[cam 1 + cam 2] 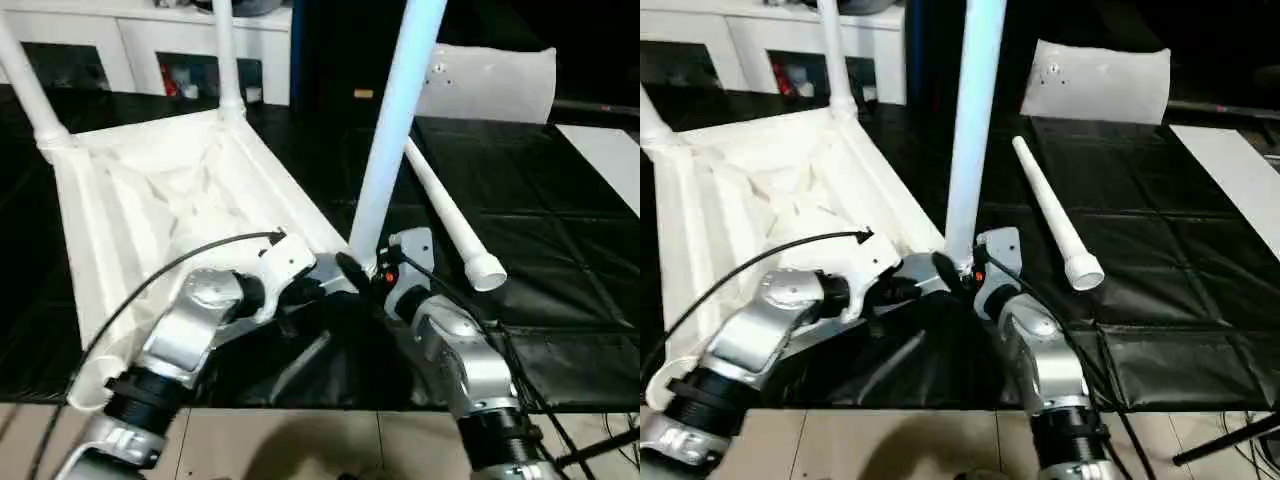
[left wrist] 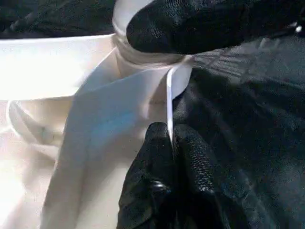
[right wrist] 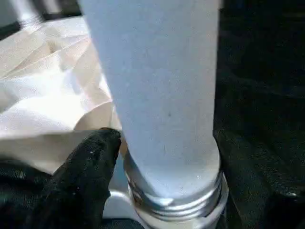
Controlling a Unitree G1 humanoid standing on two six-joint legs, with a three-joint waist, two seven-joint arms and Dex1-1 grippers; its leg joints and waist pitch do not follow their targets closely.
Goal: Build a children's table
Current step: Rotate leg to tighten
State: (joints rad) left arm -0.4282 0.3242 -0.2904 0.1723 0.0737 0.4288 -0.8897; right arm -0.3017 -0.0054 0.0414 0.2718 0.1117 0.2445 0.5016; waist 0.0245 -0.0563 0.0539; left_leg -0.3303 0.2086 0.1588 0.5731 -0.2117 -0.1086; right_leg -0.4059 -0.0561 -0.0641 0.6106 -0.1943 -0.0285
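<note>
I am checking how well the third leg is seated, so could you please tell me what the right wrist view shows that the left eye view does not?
Right wrist view alone: the threaded ring at the upright leg's foot, seen close above the socket.

Left eye view alone: the loose leg lying on the black mat, two far legs standing in the tabletop, and both silver forearms.

Both: the upright leg, the ribbed underside and a black claw finger beside that corner.
</note>
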